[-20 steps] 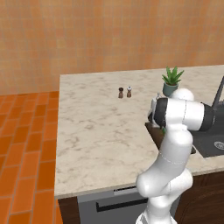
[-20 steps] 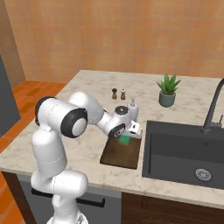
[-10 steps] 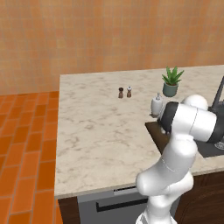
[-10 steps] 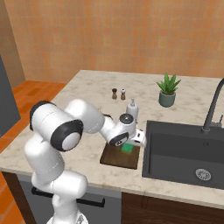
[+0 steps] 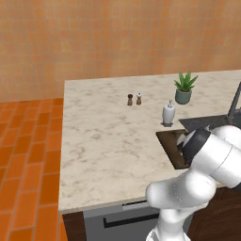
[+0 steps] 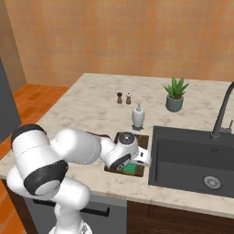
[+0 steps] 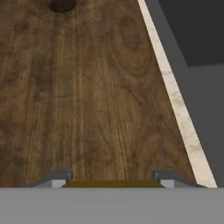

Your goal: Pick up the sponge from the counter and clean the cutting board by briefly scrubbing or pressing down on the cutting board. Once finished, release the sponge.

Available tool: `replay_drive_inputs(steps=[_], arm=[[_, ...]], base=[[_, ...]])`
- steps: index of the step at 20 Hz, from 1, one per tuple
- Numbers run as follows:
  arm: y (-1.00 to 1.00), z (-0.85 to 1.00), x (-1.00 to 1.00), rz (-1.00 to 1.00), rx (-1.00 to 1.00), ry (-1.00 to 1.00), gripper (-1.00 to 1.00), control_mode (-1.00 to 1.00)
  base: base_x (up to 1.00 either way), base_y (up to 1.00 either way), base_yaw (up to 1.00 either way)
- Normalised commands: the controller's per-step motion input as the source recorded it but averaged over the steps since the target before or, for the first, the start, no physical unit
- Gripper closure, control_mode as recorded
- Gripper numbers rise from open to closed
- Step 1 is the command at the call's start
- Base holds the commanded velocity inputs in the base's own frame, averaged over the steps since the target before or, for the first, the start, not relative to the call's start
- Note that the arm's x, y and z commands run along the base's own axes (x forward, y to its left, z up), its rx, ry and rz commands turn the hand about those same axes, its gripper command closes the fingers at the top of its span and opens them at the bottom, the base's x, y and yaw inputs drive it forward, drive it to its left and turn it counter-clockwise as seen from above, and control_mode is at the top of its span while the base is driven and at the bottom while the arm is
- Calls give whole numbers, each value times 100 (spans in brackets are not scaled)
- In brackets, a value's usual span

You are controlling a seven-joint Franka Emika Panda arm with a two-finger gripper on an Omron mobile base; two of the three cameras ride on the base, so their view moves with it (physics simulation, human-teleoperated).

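Observation:
The dark brown cutting board (image 6: 142,140) lies on the beige counter (image 6: 87,114), just left of the sink. My gripper (image 6: 131,165) is low over the board's near end, shut on the sponge (image 6: 132,169), whose green top shows under the hand. In the hand view the wood grain of the cutting board (image 7: 92,96) runs ahead to its hole. The sponge's yellow layer (image 7: 109,184) sits as a thin strip between the fingertips (image 7: 57,180) of my gripper (image 7: 113,181). In the left base view the arm's elbow covers part of the cutting board (image 5: 169,143).
A white soap dispenser (image 6: 137,115) stands just behind the board. Two small shakers (image 6: 124,98) and a potted plant (image 6: 175,93) stand farther back. The dark sink (image 6: 192,160) with its faucet (image 6: 221,114) borders the board on the right, separated by a narrow counter strip (image 7: 175,96).
The arm has folded down and the hand has slid with the sponge from the board's far part to its near end.

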Motion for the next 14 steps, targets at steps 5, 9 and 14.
replay_drive_inputs(steps=[5, 9, 14], arm=[[0, 3, 59, 0, 0, 3, 100, -100], [0, 3, 70, 0, 0, 4, 100, -100], [1, 2, 67, 0, 0, 0, 100, -100]], base=[[0, 0, 0], [0, 0, 0], [0, 0, 0]])
